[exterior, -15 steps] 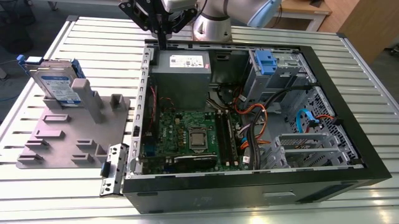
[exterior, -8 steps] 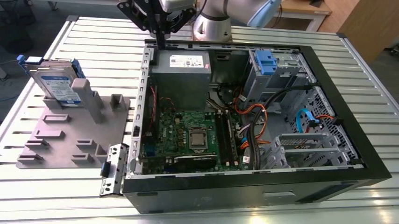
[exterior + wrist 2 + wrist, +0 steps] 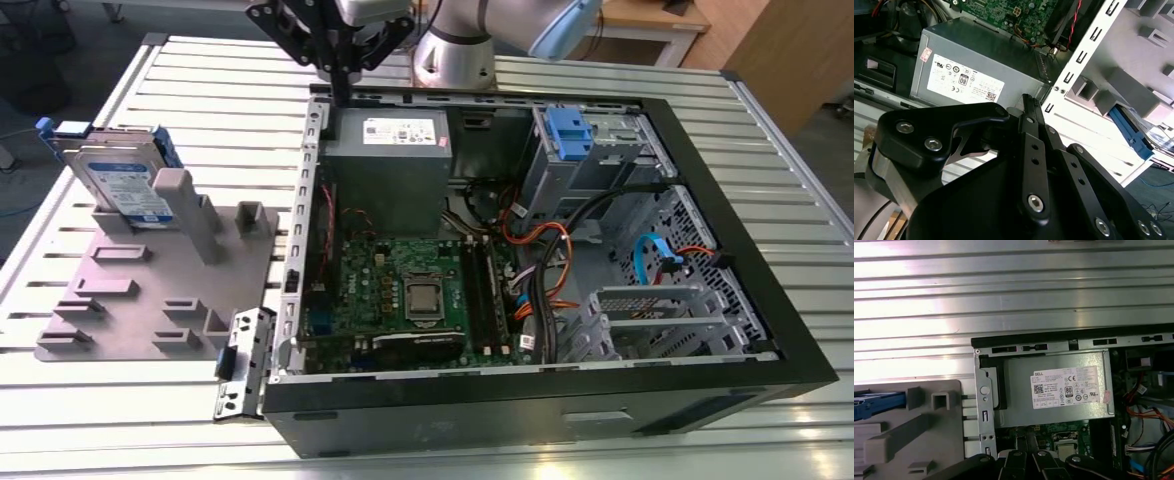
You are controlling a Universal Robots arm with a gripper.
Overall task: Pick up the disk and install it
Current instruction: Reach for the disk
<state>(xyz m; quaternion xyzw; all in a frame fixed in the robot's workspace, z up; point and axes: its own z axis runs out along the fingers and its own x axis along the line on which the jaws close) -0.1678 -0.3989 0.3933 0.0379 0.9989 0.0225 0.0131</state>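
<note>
The disk [image 3: 123, 183] is a silver slab with a white and blue label and blue side rails. It stands tilted against a post of the grey fixture plate [image 3: 134, 300] at the exterior view's left. One blue rail of the disk [image 3: 1128, 129] shows in the second wrist view, and a rail end of the disk [image 3: 878, 403] in the first wrist view. My black gripper [image 3: 344, 88] hangs above the far wall of the open computer case [image 3: 534, 400], well to the right of the disk. Its fingers [image 3: 1029, 112] lie together with nothing between them.
Directly below the gripper sits a grey power supply box [image 3: 387, 150] with a white sticker. The case holds a green motherboard [image 3: 400, 290], cables and a drive bay with a blue clip [image 3: 567, 135]. Everything rests on a ribbed metal table [image 3: 200, 90].
</note>
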